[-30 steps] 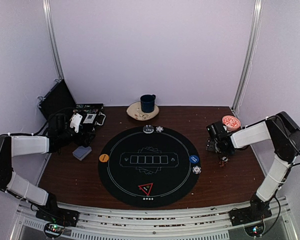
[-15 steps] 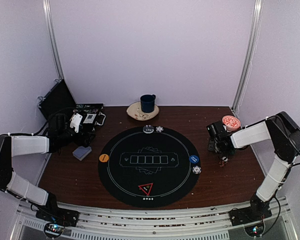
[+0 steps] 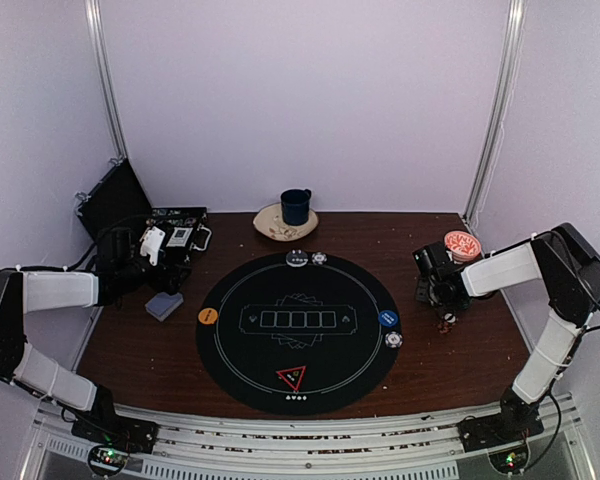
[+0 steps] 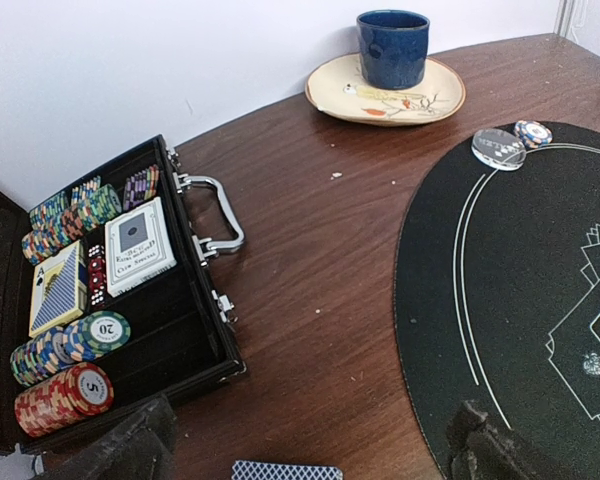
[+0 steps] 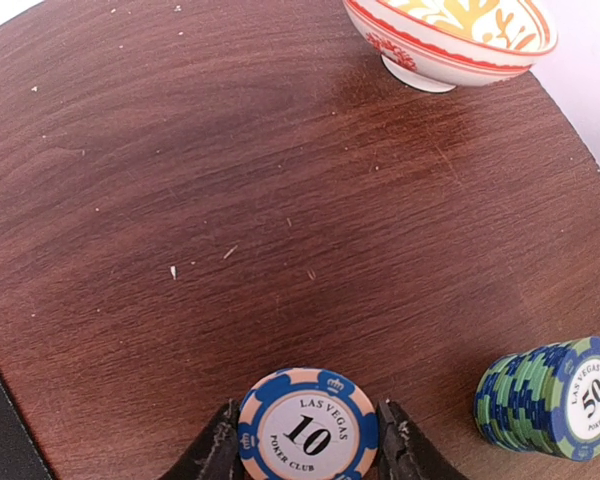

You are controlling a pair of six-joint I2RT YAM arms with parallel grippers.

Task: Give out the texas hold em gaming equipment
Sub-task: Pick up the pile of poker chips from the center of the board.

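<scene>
Pinching the blue-and-peach striped poker chip (image 5: 308, 425) lying on the brown wooden table (image 5: 180, 200), the right gripper (image 5: 308, 442) may squirt it sideways into the neighbouring green-blue chip stack (image 5: 550, 395) if the grip sits off-centre. The left gripper (image 4: 305, 450) gapes, released.

A chip (image 5: 308, 425) sits left of a chip stack (image 5: 550, 398), bowl (image 5: 450, 35) behind

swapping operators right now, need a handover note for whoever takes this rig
Left gripper: open, empty, over the card deck beside the open case.
Right gripper: jaws against the 10 chip on the table; 50 stack beside it.
Done: orange disc, blue disc, white disc, triangle marker on the mat; a chip by white, another by blue.
Left: likely chips for orange and triangle; no cards dealt.
</scene>
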